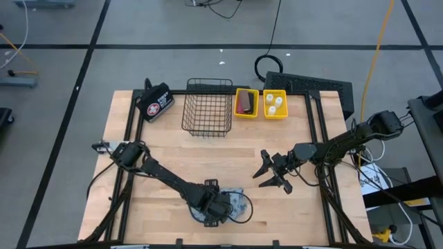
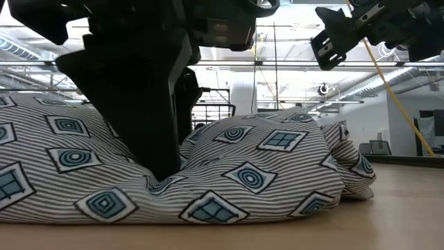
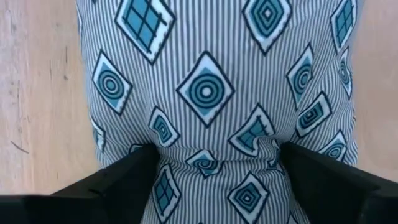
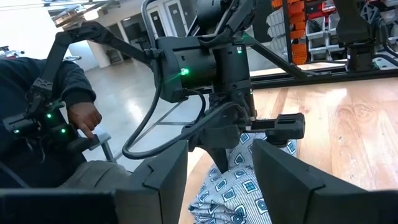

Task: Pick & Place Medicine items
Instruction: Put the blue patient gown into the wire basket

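Pouch (image 3: 211,93) pressed between spread left gripper (image 3: 214,165) fingers; close fully on bunched fabric before lifting. Right gripper (image 1: 272,170) open, waiting apart.

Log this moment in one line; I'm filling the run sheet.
left claw: pressed onto patterned pouch, fingers straddling it | right claw: open, hovering mid-table | wire basket: empty

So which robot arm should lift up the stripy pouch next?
The left one, probably. Its hand is already down on the stripy pouch, one finger on each side. The right hand hangs open in the air, away from the pouch.
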Controlling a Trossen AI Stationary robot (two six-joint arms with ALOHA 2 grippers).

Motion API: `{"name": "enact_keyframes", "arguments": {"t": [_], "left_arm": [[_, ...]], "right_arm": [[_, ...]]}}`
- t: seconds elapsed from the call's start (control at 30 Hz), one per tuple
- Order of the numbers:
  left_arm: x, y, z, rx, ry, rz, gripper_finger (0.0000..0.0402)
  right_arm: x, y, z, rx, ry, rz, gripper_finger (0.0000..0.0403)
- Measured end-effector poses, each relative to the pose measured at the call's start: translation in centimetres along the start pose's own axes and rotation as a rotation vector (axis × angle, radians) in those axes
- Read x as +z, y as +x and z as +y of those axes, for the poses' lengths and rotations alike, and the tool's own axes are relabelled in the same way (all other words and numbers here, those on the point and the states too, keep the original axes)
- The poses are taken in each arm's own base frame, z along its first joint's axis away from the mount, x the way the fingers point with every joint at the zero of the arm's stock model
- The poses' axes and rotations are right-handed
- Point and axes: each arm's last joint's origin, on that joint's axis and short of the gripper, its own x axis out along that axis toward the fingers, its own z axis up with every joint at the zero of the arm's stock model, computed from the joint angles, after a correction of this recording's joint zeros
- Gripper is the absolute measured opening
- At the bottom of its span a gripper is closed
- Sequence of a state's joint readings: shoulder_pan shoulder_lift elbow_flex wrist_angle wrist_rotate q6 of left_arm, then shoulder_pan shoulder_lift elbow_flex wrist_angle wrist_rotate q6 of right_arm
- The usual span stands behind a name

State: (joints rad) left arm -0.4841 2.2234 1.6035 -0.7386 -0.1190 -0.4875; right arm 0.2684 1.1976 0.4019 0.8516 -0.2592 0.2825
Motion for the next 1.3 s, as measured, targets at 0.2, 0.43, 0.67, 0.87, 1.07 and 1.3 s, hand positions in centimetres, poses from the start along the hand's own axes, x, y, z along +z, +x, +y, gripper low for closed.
{"name": "enact_keyframes", "arguments": {"t": [0.2,0.43,0.67,0.87,1.07,1.3], "left_arm": [[-0.4,0.6,0.3,0.001,-0.012,0.026,0.0215],[-0.5,2.0,0.0,-0.078,-0.05,-0.096,0.0085],[-0.3,2.9,0.1,-0.158,-0.021,-0.168,0.0085],[0.0,1.4,0.6,-0.158,-0.001,-0.187,0.0085],[-0.2,-3.0,1.6,-0.131,0.016,-0.213,0.0085],[-0.7,-7.7,2.7,-0.06,-0.036,-0.249,0.0085]], "right_arm": [[0.0,0.0,0.0,-0.001,0.001,0.003,0.0169],[0.0,0.0,0.0,-0.002,0.002,0.004,0.0169],[-0.1,0.0,0.0,-0.002,0.002,0.006,0.0169],[-0.1,0.0,0.0,-0.003,0.006,0.01,0.0169],[-0.1,0.0,0.0,-0.002,0.005,0.005,0.0169],[0.0,0.0,0.0,-0.001,0.005,0.003,0.0169]]}}
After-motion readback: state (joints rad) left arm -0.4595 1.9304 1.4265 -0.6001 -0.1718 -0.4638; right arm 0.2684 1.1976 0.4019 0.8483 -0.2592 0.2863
